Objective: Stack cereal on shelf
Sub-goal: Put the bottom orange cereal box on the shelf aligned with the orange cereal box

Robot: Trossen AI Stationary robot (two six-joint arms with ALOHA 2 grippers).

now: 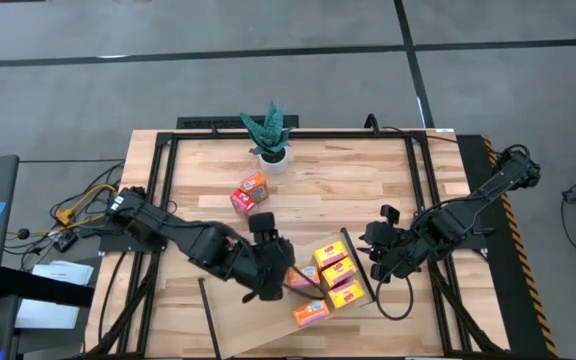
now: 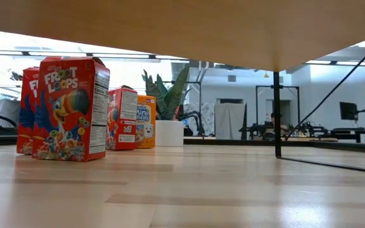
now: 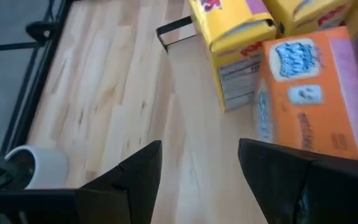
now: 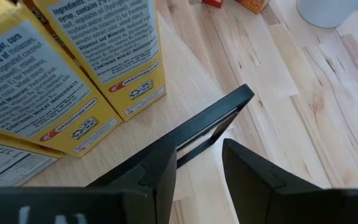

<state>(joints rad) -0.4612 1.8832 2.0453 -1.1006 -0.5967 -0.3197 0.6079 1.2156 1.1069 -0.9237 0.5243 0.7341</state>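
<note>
The shelf is a light-wood board on black rails at the table's near middle; its underside spans the top of the low view. Three yellow cereal boxes and two orange ones are on it. More red and orange boxes stand on the tabletop, seen as red and orange boxes. My left gripper is open over the board beside an orange box. My right gripper is open at the shelf's right rail. My left gripper has one finger right beside the orange box's lower edge; whether it touches, I cannot tell. My right gripper has one finger at the black rail's corner; the finger hides that spot, so I cannot tell whether it touches.
A potted plant in a white pot stands at the table's far middle. The shelf's black leg stands on the tabletop. Cables lie off the table's left edge. Bare tabletop lies between the plant and the shelf.
</note>
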